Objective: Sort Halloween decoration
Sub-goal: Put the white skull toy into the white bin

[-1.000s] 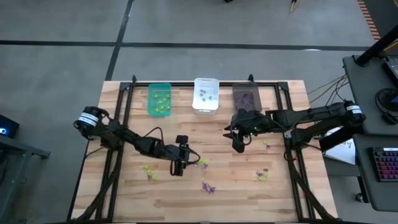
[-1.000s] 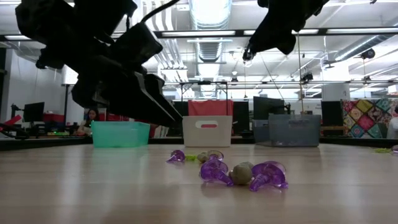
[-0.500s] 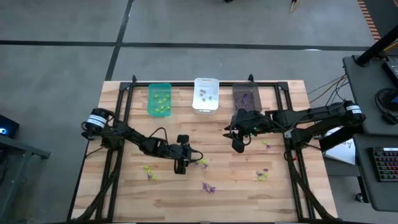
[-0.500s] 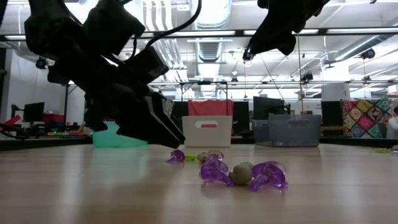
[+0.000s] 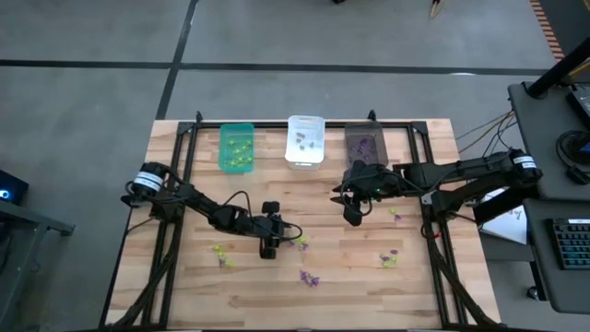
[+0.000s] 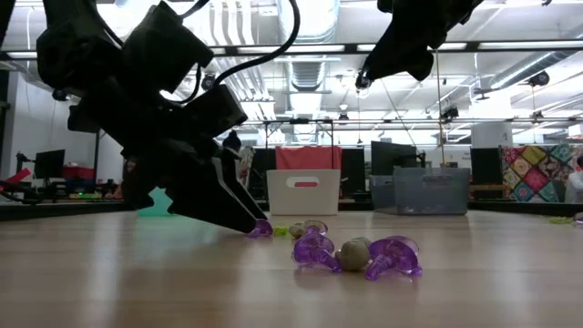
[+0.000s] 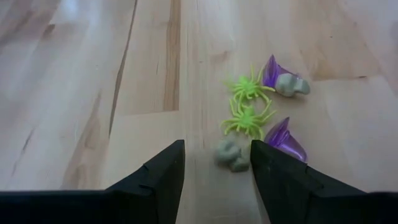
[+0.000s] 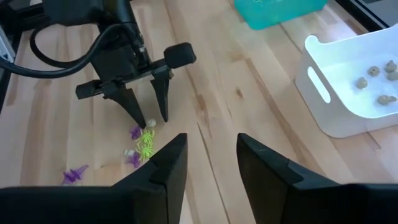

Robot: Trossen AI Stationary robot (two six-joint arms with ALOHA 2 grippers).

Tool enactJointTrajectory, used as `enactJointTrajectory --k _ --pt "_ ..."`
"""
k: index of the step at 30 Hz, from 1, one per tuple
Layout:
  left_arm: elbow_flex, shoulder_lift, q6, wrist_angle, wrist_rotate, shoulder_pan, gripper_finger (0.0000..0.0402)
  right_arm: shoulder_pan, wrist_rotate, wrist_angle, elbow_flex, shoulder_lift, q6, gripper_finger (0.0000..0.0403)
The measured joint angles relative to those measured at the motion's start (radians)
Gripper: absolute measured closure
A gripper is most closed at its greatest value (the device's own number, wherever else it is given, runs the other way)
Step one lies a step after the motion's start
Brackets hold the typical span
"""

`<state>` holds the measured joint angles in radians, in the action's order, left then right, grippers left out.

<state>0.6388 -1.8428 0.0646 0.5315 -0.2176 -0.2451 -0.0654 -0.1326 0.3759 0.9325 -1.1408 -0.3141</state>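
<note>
Planks of pale wood [image 5: 350,267] bear trinkets [image 7: 249,106] beneath the spread left hand [image 7: 214,165]; workshop behind, seemingly.

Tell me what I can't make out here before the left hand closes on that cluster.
- Low view: left hand covers most of the green bin; whether its tips touch the purple piece is unclear.
- High view: trinkets beside the left hand are too small to sort by shape.
- Left wrist view: grey lump sits between the fingers; contact can't be judged.
- Right hand: nothing visibly held.

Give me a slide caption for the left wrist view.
Open left gripper straddles a greyish trinket beside green spiders.
</note>
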Motion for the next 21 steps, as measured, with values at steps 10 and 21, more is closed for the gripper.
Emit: enactJointTrajectory --k 10,21 --pt "0.001 -0.007 0.003 0.003 0.000 0.000 0.0236 0.000 0.000 0.000 0.000 0.000 0.000 0.0275" --pt "0.002 -0.008 0.002 0.000 0.006 -0.001 0.0298 0.000 0.000 0.000 0.000 0.000 0.000 0.0275"
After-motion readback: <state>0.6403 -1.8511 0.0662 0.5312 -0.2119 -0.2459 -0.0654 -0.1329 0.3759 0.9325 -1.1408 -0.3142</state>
